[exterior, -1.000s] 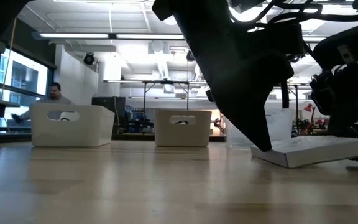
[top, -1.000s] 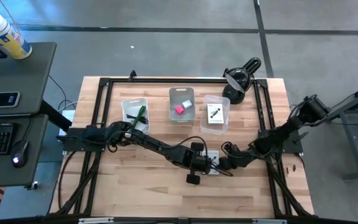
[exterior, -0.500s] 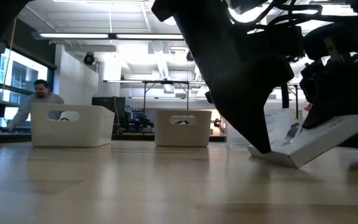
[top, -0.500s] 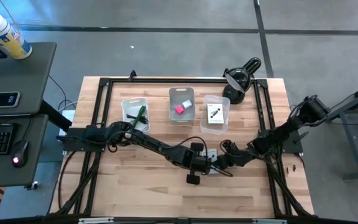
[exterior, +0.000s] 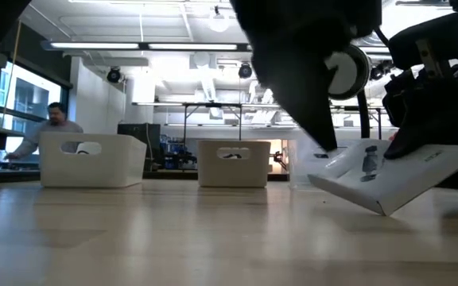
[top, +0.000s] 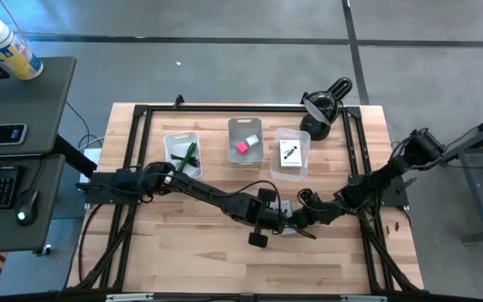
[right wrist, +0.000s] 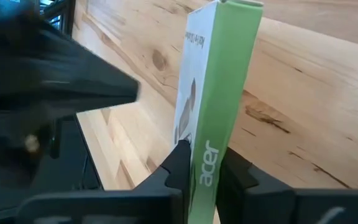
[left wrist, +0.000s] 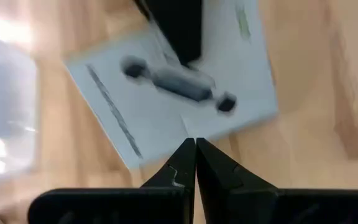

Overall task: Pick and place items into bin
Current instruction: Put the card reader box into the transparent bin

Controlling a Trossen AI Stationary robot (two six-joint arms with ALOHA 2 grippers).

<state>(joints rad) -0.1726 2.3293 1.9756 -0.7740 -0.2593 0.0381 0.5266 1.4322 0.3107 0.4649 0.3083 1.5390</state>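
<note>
I read "acer" in white letters on the green edge of the flat white box (right wrist: 219, 112) that my right gripper (right wrist: 202, 163) is clamped on; a line of small print runs along the white face beside it, too fine for me to make out; the printed face also carries a dark picture of a long thin object, plain in the left wrist view (left wrist: 173, 93). From the low view the box (exterior: 392, 175) hangs tilted, its lower corner close to the tabletop (exterior: 173, 238), one end up in the right gripper (exterior: 420, 135).

My left gripper (left wrist: 195, 163) sits with its fingers pressed together, holding nothing, its tips just at the near edge of the box; from above the two grippers meet nose to nose over the box (top: 285, 228), the left gripper (top: 272, 222) to one side and the right gripper (top: 298, 221) to the other.

Beyond the grippers I count three bins in a row: one (top: 182, 154) with a green pen (top: 189, 153); the middle one (top: 246, 141) with a pink block (top: 242, 148) and a white cube (top: 253, 140); the third (top: 290, 154) with a white card (top: 289, 152). A black desk lamp (top: 324, 107) stands past the third bin. A person (exterior: 50, 127) shows in the room behind the table.
</note>
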